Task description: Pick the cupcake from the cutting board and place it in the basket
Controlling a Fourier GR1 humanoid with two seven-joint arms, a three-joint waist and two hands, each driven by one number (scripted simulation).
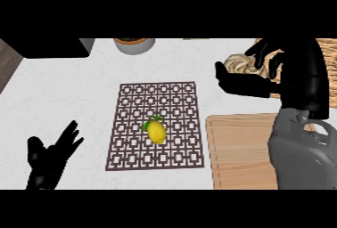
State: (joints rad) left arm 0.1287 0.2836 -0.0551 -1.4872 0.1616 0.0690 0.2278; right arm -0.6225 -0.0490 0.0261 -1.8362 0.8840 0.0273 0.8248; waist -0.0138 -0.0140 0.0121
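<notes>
The cupcake, with a pale tan swirl on top, sits between the thumb and curled fingers of my right hand at the upper right. It is off the wooden cutting board, which lies at the lower right, and is just left of the woven basket. The hand and forearm hide most of the basket. My left hand rests open at the lower left, fingers up.
A brown patterned mat lies mid-counter with a yellow lemon on it. A grey pot stands at the back edge. A dark block fills the back left corner.
</notes>
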